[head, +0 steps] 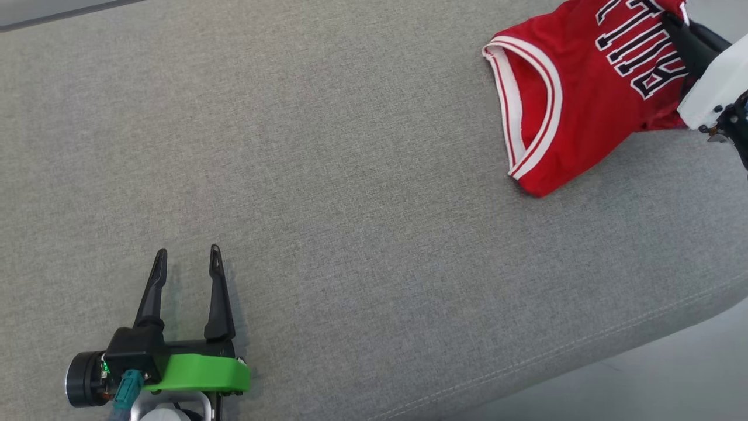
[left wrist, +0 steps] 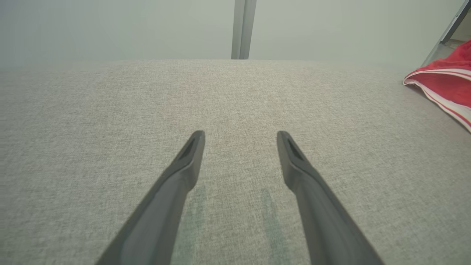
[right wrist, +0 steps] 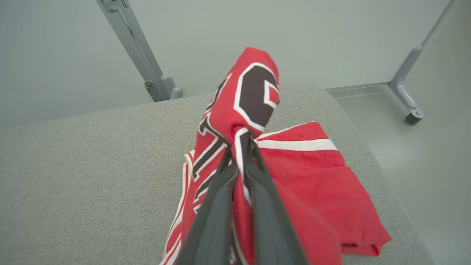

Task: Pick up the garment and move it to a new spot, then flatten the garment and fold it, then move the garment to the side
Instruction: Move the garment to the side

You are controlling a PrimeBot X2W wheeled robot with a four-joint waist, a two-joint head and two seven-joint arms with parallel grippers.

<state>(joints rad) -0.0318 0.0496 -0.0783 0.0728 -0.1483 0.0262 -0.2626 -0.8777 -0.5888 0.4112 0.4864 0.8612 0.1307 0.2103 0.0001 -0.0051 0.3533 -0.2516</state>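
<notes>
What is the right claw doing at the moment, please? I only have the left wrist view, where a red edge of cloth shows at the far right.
Observer: The right claw is shut on a bunched fold of the red jersey.
Operator: Thank you. Is the jersey off the cushion?
Observer: Not wholly. The pinched part stands up above the claw, while the rest lies on the grey cushion.
Operator: How near the cushion's edge is it?
Observer: Close. The right wrist view shows the jersey by the cushion's rounded corner, with the floor just beyond.
</notes>
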